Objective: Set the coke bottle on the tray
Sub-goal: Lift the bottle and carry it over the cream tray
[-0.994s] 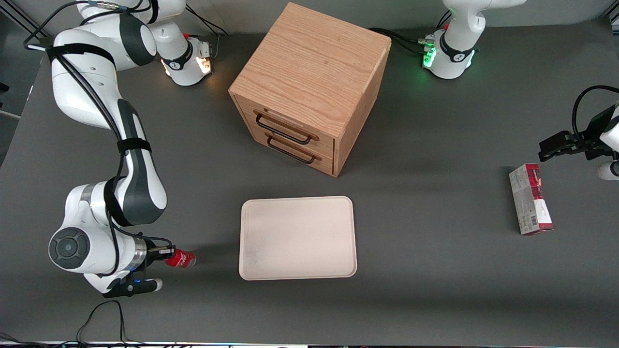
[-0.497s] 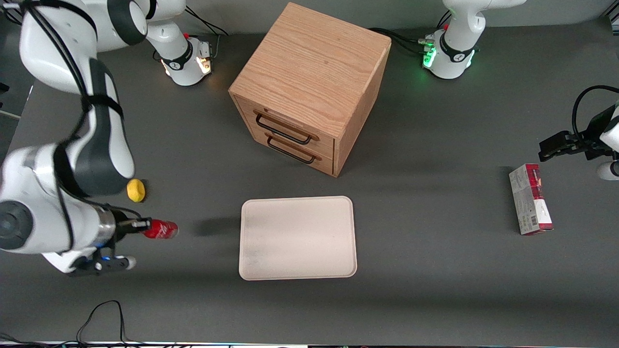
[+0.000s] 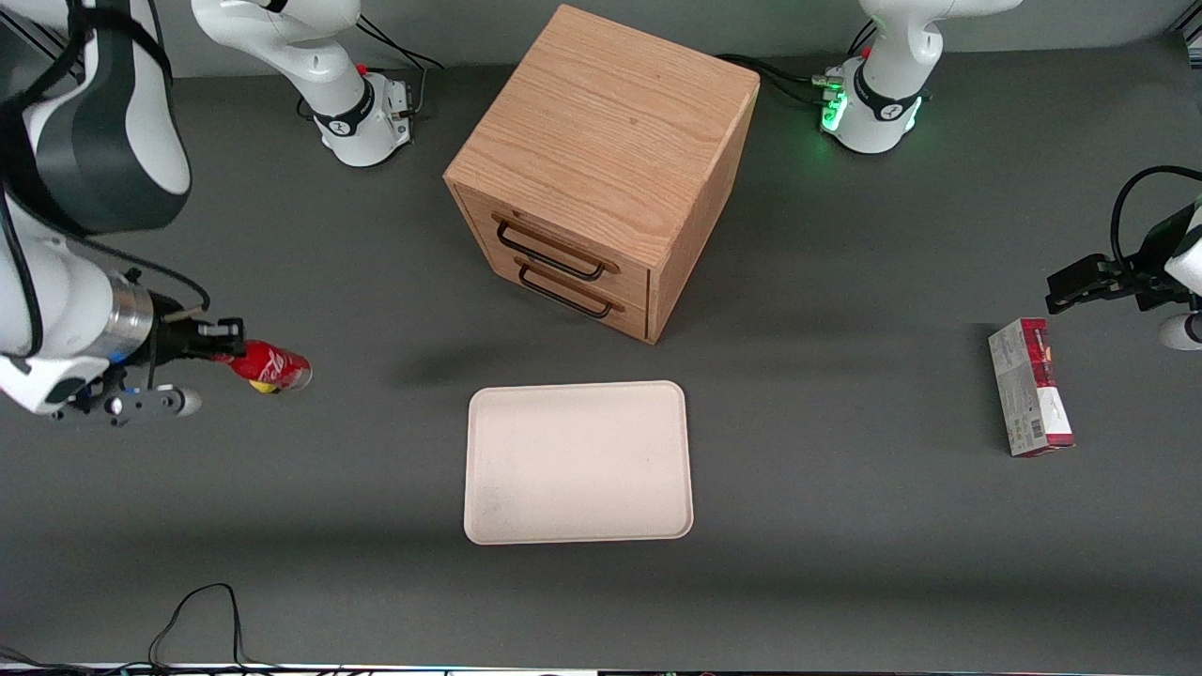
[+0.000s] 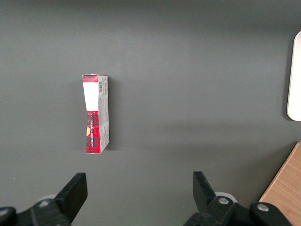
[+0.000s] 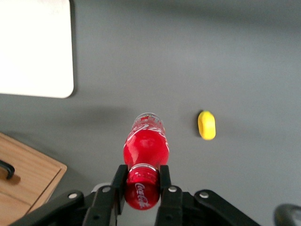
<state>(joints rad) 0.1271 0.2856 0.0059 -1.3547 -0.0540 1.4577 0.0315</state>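
Right wrist view: end effector (image 5: 141, 188) pinches the coke bottle (image 5: 145, 150) by its cap.

Gripper (image 3: 218, 340) raised coke bottle (image 3: 268, 366) high above table.

Dark grey matte table (image 3: 845, 563) — oak drawer cabinet (image 3: 601, 169) standing mid-table.

Black end effector (image 5: 141, 181), red coke bottle (image 5: 146, 146), cream tray (image 3: 578, 462), yellow lump (image 5: 206, 125), grey table (image 3: 845, 526).
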